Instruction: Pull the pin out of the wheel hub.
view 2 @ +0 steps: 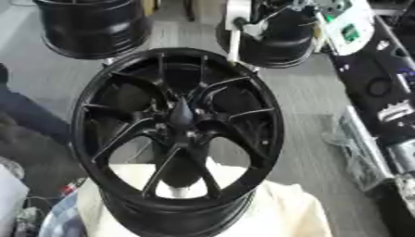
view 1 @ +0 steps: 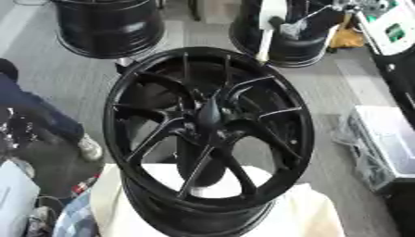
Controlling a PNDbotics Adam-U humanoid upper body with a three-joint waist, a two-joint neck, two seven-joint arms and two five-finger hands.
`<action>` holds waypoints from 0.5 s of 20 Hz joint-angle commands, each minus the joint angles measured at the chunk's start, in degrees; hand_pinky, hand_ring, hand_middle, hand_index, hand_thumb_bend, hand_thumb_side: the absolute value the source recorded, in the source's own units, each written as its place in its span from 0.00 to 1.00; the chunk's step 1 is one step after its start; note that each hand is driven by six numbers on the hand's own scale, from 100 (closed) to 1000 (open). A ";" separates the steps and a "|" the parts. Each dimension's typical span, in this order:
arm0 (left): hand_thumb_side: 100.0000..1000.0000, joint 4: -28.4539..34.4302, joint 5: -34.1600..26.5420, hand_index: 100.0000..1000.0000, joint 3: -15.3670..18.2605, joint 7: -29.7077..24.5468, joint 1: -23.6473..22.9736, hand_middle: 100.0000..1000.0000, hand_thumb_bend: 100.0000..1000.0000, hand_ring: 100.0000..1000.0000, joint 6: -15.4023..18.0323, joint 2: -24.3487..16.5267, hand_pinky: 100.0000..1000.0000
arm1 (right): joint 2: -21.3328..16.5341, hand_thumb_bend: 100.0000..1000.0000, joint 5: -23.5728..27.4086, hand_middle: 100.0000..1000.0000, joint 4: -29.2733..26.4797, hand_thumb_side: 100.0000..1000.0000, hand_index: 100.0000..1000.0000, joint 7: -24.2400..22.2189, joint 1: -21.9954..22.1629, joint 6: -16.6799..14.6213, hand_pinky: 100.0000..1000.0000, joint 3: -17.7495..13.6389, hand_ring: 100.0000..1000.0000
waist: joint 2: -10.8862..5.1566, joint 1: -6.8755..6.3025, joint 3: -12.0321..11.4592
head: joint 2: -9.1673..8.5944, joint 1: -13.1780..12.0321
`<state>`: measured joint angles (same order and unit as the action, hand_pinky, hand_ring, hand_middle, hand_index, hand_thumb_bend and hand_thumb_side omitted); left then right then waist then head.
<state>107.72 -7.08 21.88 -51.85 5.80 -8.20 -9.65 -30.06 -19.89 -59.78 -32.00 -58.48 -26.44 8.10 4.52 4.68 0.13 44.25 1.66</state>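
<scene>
A large gloss-black wheel hub (view 1: 209,134) is filling the middle of both views, standing tilted on its rim with its open face turned up toward the camera — thin paired spokes are fanning out from a dark centre to a deep, shiny barrel. At that centre a dark, tapered pin (view 2: 181,115) is sticking out of the bore toward the viewer, its tip narrower than its base; it is sitting in the hub, not drawn out. The wheel's lower edge is resting on a cream cloth (view 1: 312,215) that is covering the bench at the bottom of the frames, with a patch of blue-checked fabric (view 1: 77,217) showing at the lower left. Behind it the grey floor (view 1: 77,76) is stretching away, and two more black wheels are standing there: one (view 1: 110,25) at the upper left, another (view 1: 296,44) at the upper right with a white bracket-like part (view 1: 272,28) leaning across it. Along the right edge a pale box wrapped in clear plastic (view 1: 381,143) is lying on the floor, and dark machinery (view 2: 381,92) is rising beside it in the right eye view. The white bracket-like part is showing in both views and reaching down toward the near wheel's rim, but whether it belongs to a robot hand cannot be told, and neither can the state of the fingers.
</scene>
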 commanded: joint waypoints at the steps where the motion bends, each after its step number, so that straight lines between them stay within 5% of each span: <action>1: 0.83 0.58 -0.06 0.73 0.61 0.20 0.10 0.62 0.00 0.52 -0.16 -1.51 0.65 | -7.06 0.00 3.75 0.31 -4.31 0.09 0.82 2.22 1.97 1.86 0.65 -3.13 0.39 | -1.17 -0.35 0.47 | -0.13 -0.55; 7: 0.83 0.77 0.05 0.73 0.98 0.71 -0.03 0.62 0.00 0.52 -0.48 -1.35 0.65 | -14.58 0.00 7.01 0.31 -10.64 0.09 0.82 9.98 14.72 5.85 0.65 -11.12 0.39 | -1.12 -0.42 1.09 | -0.13 -1.19; 10: 0.83 0.95 -0.01 0.73 1.38 1.15 -0.04 0.62 0.00 0.52 -0.50 -1.31 0.65 | -15.25 0.00 5.88 0.31 -11.50 0.17 0.81 16.76 25.00 8.99 0.64 -18.10 0.39 | -0.93 -0.56 1.57 | -0.13 -1.93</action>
<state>107.72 -7.08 22.83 -51.01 5.49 -8.73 -9.66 -42.50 -13.84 -69.76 -17.69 -33.19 -18.50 -6.95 4.33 4.34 1.65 44.25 0.05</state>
